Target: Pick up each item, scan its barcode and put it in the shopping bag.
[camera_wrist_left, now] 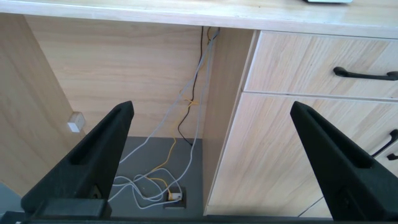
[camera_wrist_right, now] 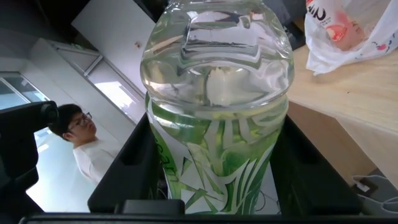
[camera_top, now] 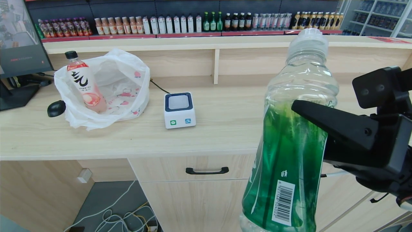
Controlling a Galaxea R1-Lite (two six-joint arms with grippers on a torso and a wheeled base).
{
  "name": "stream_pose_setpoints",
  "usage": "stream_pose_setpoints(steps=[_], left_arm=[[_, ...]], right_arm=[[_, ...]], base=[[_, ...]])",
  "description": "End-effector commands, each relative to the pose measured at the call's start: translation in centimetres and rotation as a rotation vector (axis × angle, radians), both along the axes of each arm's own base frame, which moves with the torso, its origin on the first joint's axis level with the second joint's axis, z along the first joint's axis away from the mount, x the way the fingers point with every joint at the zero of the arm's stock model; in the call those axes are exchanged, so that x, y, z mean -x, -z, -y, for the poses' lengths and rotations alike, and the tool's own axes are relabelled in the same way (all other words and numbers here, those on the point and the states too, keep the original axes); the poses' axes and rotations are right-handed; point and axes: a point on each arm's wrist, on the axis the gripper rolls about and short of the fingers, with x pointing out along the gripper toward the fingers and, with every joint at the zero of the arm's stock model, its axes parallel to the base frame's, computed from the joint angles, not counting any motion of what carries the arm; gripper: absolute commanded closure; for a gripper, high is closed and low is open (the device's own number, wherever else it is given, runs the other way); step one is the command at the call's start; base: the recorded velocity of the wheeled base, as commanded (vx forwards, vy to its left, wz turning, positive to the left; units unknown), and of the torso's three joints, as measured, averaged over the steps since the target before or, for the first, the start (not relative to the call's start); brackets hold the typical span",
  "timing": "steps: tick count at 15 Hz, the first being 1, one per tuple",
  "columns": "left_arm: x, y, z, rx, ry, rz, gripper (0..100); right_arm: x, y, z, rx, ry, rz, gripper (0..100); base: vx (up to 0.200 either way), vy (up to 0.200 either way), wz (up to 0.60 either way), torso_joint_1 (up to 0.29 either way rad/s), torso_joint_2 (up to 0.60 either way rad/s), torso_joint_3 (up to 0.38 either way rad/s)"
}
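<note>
- Currently the counter (camera_top: 225,129) is carrying everything for the task, all of it well to the left of the raised bottle.
- The bag (camera_top: 125,87) is lying slumped with its mouth gaping, so items can go in easily; a pink bottle (camera_top: 85,83) is leaning inside it, apparently already packed.
- The green bottle (camera_top: 289,154) is being held upright in the air off the counter's front edge, to the right of the scanner. Its barcode (camera_top: 283,201) is facing back toward the head camera, so it probably needs turning before it will read.
- The right gripper (camera_wrist_right: 214,143) is clamping the green bottle at mid-body, one finger on each side.
- The left gripper (camera_wrist_left: 210,118) is held out level in front of the counter, at about counter-top height, with its fingers wide apart, holding nothing and keeping out of the way.
- The scanner (camera_top: 179,109) is sitting just right of the bag, window facing up, likely the next stop.
</note>
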Motion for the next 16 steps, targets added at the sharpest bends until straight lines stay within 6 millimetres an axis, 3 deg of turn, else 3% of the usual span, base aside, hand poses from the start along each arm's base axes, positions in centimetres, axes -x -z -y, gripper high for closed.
stream_pose_setpoints(steps=[1,5,11,13,16], left_arm=[[0.0,0.0,0.0,0.0,0.0,0.0,0],[0.0,0.0,0.0,0.0,0.0,0.0,0],[0.0,0.0,0.0,0.0,0.0,0.0,0],[0.0,0.0,0.0,0.0,0.0,0.0,0],[0.0,0.0,0.0,0.0,0.0,0.0,0]], right_arm=[[0.0,-0.2,0.0,-0.004,-0.001,0.006,100],[0.1,-0.1,0.0,0.003,0.011,0.032,100],[0.0,0.0,0.3,0.059,0.123,0.231,100],[-0.7,0.7,1.1,0.13,0.29,0.377,100],[-0.2,1.1,2.0,0.169,0.467,0.437,100]], base=[[0.0,0.0,0.0,0.0,0.0,0.0],[0.0,0.0,0.0,0.0,0.0,0.0],[0.0,0.0,0.0,0.0,0.0,0.0],[0.0,0.0,0.0,0.0,0.0,0.0],[0.0,0.0,0.0,0.0,0.0,0.0]])
